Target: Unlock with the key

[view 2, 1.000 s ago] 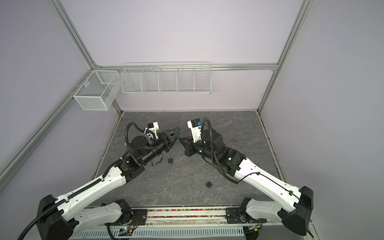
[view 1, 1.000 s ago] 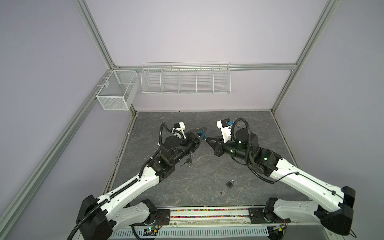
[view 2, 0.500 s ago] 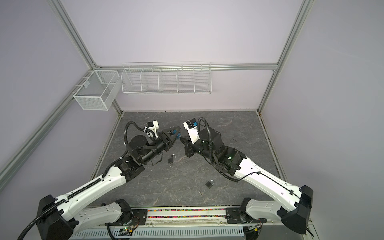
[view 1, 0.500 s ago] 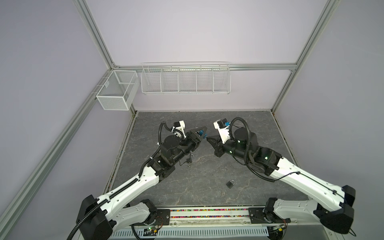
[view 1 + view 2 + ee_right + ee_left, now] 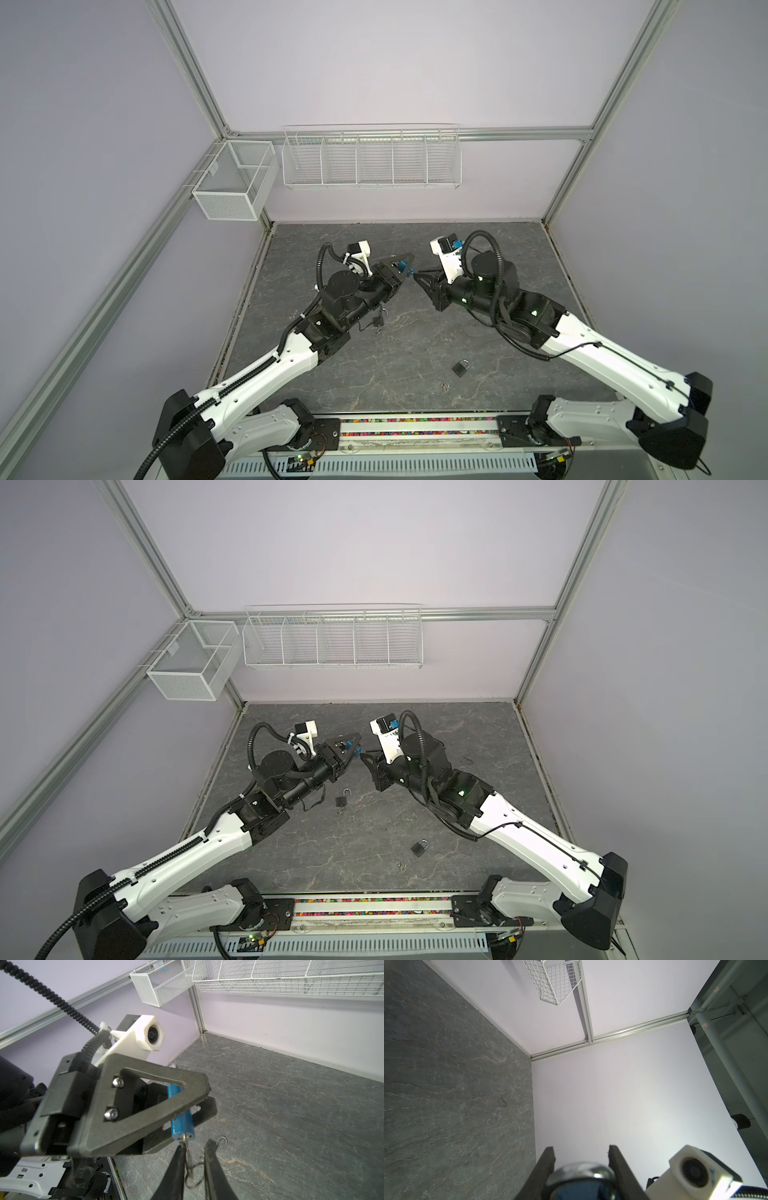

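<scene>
My left gripper [image 5: 407,270] [image 5: 353,750] is held above the table's middle, shut on a blue padlock [image 5: 402,266] [image 5: 350,744] [image 5: 180,1118]. In the left wrist view the padlock's silver shackle [image 5: 581,1171] sits between the left gripper's fingers [image 5: 550,1159]. The key [image 5: 187,1154] sticks in the keyhole at the padlock's bottom end, and its wire ring [image 5: 193,1176] hangs below. My right gripper [image 5: 415,277] [image 5: 362,756] [image 5: 195,1144] faces the padlock tip to tip. Its jaws stand apart around the key, with the key close beside one finger.
A black padlock [image 5: 343,801] with its shackle open lies on the grey table [image 5: 478,332] under the left arm. Another black padlock [image 5: 460,368] and a small key [image 5: 445,384] lie nearer the front. A wire rack [image 5: 372,160] hangs on the back wall, and a mesh basket [image 5: 235,185] on the left wall.
The right gripper has turned a little beside the blue padlock, and its jaws, shut on the key before, now stand apart. The left arm has held still.
</scene>
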Controlling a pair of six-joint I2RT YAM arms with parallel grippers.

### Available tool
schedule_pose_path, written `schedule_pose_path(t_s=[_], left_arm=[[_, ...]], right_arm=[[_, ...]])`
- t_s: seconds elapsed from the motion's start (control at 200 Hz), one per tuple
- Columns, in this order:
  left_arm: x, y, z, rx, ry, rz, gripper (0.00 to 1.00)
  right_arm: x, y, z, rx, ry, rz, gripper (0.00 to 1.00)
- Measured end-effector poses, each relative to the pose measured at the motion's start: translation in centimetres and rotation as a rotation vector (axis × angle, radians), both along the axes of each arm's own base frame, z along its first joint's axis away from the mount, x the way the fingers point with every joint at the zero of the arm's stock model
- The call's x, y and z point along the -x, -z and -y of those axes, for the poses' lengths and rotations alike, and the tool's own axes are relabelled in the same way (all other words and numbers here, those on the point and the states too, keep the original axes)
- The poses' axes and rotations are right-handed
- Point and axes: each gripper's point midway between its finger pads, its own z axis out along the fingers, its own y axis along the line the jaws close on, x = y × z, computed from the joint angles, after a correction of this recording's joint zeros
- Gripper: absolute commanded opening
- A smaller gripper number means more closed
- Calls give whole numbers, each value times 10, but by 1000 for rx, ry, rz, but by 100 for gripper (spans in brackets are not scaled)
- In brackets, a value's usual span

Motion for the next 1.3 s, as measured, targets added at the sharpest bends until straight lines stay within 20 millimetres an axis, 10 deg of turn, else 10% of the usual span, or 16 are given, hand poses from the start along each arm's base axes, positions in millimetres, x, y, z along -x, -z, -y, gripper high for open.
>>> schedule_pose_path(t_s=[0.905, 1.299], left_arm=[[-2, 9, -1, -26, -12, -29, 0], [-4, 15, -2, -40, -27, -46, 0]], right_arm=[[1, 12, -1, -17, -78, -54, 29], [-2, 23, -5, 39, -101, -18, 14]])
